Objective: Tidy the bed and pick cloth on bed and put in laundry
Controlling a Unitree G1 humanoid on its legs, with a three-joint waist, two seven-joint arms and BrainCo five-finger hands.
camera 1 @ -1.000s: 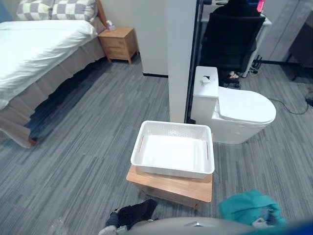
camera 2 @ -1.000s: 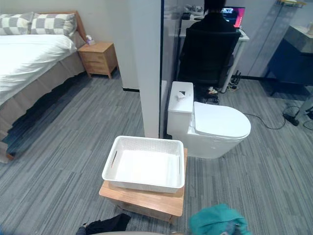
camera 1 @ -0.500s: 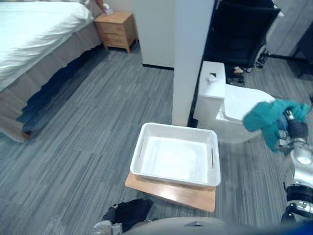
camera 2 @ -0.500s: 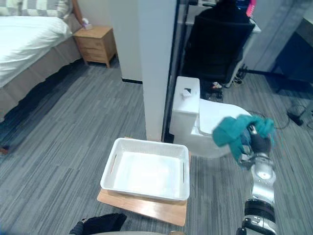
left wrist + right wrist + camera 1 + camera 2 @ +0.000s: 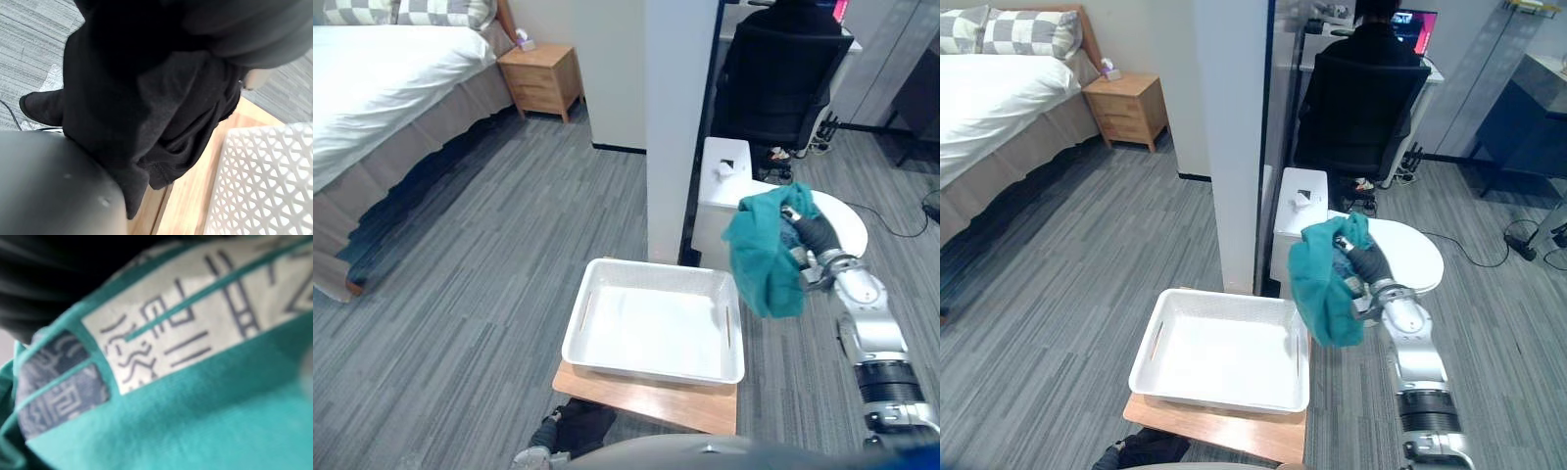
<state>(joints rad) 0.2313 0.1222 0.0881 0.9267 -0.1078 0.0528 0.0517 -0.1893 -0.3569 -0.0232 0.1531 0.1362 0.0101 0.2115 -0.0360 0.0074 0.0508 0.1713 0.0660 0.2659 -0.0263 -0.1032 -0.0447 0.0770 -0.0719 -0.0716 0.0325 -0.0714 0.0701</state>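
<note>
A teal cloth hangs from my right hand, whose fingers are curled round its top. It dangles in the air by the far right corner of the white laundry basket, in front of the toilet. The right wrist view shows the cloth up close, with a white and grey printed patch. The basket holds nothing and rests on a low wooden stool. My left hand stays low at the near edge of the stool, holding a black cloth. The bed with its white sheet lies far to the left.
A white pillar rises just behind the basket. A white toilet stands to its right. Behind that a person sits in a black office chair. A wooden nightstand stands beside the bed. Grey floor spreads between bed and basket.
My right hand has come up from low on the right with the teal cloth and swung left toward the basket's right side. The camera has also shifted.
</note>
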